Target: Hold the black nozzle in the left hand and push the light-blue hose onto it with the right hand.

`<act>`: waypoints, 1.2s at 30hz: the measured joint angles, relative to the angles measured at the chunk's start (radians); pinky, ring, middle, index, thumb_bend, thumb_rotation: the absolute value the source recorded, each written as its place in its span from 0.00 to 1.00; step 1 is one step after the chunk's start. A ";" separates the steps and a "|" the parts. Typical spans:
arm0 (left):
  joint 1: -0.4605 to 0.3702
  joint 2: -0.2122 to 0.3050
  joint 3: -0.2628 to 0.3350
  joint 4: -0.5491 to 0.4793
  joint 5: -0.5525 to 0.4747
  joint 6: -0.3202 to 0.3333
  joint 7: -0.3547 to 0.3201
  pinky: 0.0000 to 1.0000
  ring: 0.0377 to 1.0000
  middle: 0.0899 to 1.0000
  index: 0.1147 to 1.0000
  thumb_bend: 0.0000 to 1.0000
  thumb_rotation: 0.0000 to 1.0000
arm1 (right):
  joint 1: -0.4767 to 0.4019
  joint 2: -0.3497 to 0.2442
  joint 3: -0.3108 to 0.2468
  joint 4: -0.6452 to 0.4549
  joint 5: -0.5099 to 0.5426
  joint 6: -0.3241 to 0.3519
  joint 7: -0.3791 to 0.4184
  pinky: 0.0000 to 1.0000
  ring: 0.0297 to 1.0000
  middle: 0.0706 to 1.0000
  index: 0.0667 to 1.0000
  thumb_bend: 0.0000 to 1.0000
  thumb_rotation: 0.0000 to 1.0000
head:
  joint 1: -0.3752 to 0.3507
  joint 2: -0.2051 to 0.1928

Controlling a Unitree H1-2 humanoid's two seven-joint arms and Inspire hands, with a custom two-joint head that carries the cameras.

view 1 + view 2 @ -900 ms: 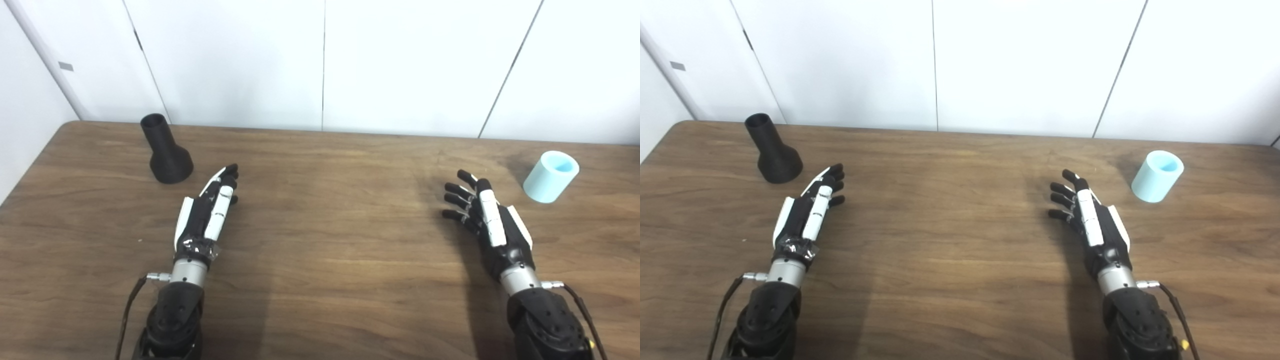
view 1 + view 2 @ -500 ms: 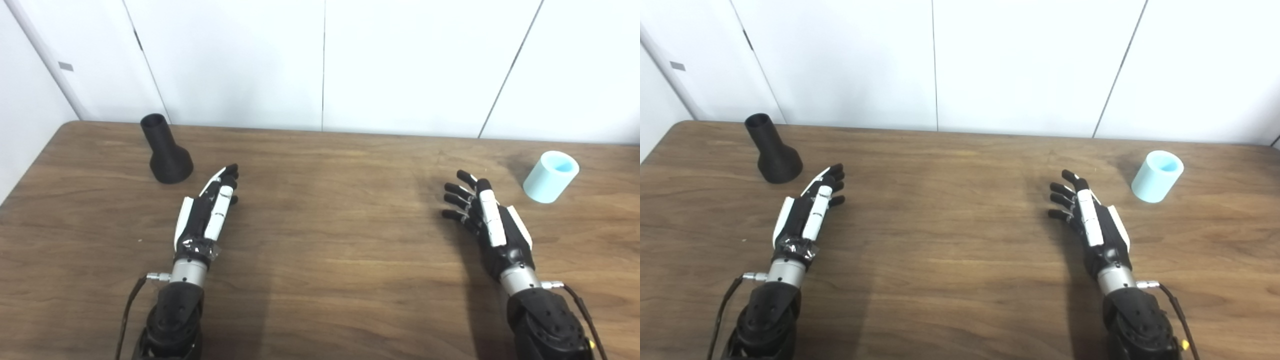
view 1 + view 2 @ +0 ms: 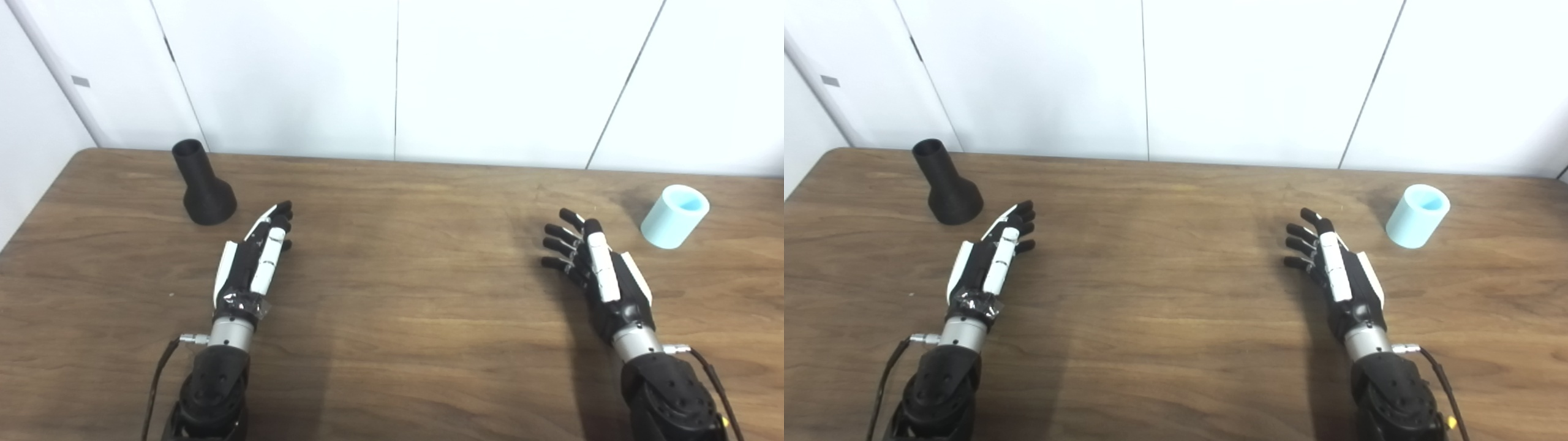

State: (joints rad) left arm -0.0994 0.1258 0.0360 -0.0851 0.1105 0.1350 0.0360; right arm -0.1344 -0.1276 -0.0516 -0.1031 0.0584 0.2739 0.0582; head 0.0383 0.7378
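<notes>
- White wall panels stand behind the brown wooden tabletop [image 3: 392, 294]; I can read no writing or brand anywhere.
- Near the far left corner I see the black nozzle [image 3: 202, 184], upright on its wide base.
- Near the far right edge stands the light-blue hose [image 3: 675, 216], a short piece, open end up.
- My left hand [image 3: 254, 260] is empty, fingers straight, near the nozzle but apart.
- My right hand [image 3: 597, 272] is empty, fingers spread, short of the hose.

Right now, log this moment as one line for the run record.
stage: pre-grasp | left robot hand: open, empty | right robot hand: open, empty | black nozzle: upright, untouched | light-blue hose: on table, untouched
</notes>
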 measured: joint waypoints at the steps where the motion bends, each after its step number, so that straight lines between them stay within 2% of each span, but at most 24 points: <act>1: 0.000 0.000 0.000 0.000 0.000 0.000 0.000 0.82 0.89 0.88 0.88 0.42 0.88 | 0.000 0.000 0.000 0.000 0.001 0.000 0.000 0.71 0.81 0.81 0.88 0.47 1.00 | 0.008 -0.008; 4: 0.000 -0.001 0.000 0.000 0.000 -0.002 -0.001 0.82 0.89 0.88 0.88 0.41 0.86 | 0.000 0.000 -0.001 0.002 0.008 -0.001 0.001 0.71 0.81 0.81 0.88 0.47 1.00 | 0.025 -0.021; 8: 0.000 -0.007 0.000 0.010 -0.017 -0.016 -0.002 0.85 0.90 0.89 0.88 0.40 0.83 | -0.001 -0.001 -0.004 0.010 0.013 -0.009 0.001 0.69 0.79 0.81 0.88 0.46 1.00 | 0.081 -0.064; 11: 0.000 -0.015 -0.001 0.017 -0.017 -0.026 0.000 0.86 0.91 0.91 0.89 0.38 0.86 | 0.000 -0.001 -0.006 0.016 0.018 -0.019 0.001 0.69 0.80 0.81 0.88 0.46 1.00 | 0.101 -0.087; 15: 0.000 -0.014 -0.008 0.018 -0.007 -0.027 0.002 0.85 0.89 0.92 0.89 0.32 0.88 | 0.000 -0.005 -0.011 0.054 0.041 -0.059 0.019 0.69 0.81 0.82 0.89 0.44 1.00 | 0.121 -0.112; 22: 0.001 -0.020 -0.018 0.022 0.022 -0.024 0.011 0.85 0.90 0.91 0.89 0.35 0.85 | 0.000 -0.023 -0.012 0.084 0.068 -0.102 0.042 0.71 0.83 0.84 0.90 0.44 1.00 | 0.198 -0.189; 25: 0.001 -0.026 -0.020 0.041 0.022 -0.035 0.024 0.85 0.90 0.91 0.90 0.34 0.84 | 0.001 -0.028 -0.010 0.105 0.072 -0.131 0.046 0.72 0.84 0.84 0.91 0.44 1.00 | 0.213 -0.201; 28: -0.001 -0.031 -0.027 0.056 0.025 -0.054 0.032 0.85 0.91 0.91 0.90 0.33 0.86 | 0.002 -0.034 -0.012 0.114 0.074 -0.146 0.055 0.73 0.84 0.84 0.92 0.41 1.00 | 0.238 -0.232; 31: -0.002 -0.032 -0.034 0.074 0.026 -0.081 0.038 0.87 0.92 0.92 0.91 0.32 0.87 | 0.003 -0.035 -0.016 0.127 0.080 -0.165 0.059 0.74 0.84 0.84 0.92 0.39 1.00 | 0.268 -0.284; 33: -0.002 -0.032 -0.037 0.084 0.024 -0.097 0.038 0.89 0.93 0.92 0.92 0.33 0.87 | 0.002 -0.035 -0.019 0.135 0.089 -0.171 0.061 0.75 0.85 0.85 0.92 0.38 1.00 | 0.273 -0.295; 34: -0.002 -0.033 -0.039 0.086 0.023 -0.099 0.038 0.90 0.93 0.92 0.92 0.33 0.87 | 0.001 -0.035 -0.022 0.138 0.097 -0.173 0.062 0.76 0.85 0.85 0.93 0.38 1.00 | 0.279 -0.319; 36: -0.002 -0.038 -0.040 0.086 0.022 -0.099 0.038 0.90 0.93 0.93 0.92 0.33 0.87 | -0.001 -0.035 -0.026 0.146 0.113 -0.176 0.065 0.77 0.85 0.85 0.94 0.36 1.00 | 0.281 -0.330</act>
State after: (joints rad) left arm -0.1011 0.0875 -0.0035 0.0013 0.1321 0.0363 0.0740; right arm -0.1355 -0.1624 -0.0772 0.0429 0.1711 0.0984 0.1236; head 0.3191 0.4080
